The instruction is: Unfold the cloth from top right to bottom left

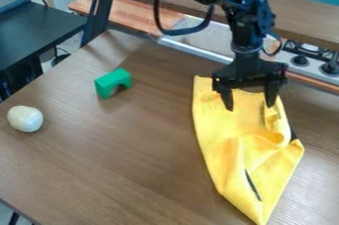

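Near tip: the yellow cloth comes to a point at the lower right of the frame, closest to me; its body runs up to right of centre, on the brown table.
Folds: the right side is bunched, which I take to be the overlap I have to open out toward the lower left.
Gripper: I have it over the cloth's upper part, its two fingers spread and holding nothing; that placing would suit a pinch at the raised fold by one fingertip, though whether they touch I can't quite tell.
Green block: an arch at upper left, beside the likely sweep, not under it.
White object: rounded, at the left edge, well apart.
Stove: its knobs sit at upper right, behind the arm; I'd keep low swings away from there.
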Action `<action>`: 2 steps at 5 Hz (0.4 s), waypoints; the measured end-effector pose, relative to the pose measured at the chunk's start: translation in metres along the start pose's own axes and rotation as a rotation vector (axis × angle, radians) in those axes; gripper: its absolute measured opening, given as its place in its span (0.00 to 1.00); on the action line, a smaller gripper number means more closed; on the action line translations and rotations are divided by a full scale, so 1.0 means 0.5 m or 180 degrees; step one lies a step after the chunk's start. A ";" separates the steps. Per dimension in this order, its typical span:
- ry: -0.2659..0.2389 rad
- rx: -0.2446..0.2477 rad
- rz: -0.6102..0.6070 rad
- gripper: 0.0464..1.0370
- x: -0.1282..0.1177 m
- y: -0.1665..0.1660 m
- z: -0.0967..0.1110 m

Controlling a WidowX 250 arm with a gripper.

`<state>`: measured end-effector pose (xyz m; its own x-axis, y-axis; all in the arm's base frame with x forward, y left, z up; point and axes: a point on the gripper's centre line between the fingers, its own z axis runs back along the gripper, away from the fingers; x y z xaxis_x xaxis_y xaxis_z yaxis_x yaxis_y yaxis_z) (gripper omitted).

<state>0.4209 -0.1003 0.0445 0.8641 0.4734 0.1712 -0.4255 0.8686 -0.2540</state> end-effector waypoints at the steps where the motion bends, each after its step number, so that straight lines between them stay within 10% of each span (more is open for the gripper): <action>1: -0.0006 0.0002 -0.0004 0.96 0.002 -0.018 -0.012; 2: -0.0009 0.0043 0.0014 0.96 0.006 -0.025 -0.021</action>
<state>0.4317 -0.1112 0.0382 0.8615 0.4776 0.1727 -0.4329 0.8684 -0.2419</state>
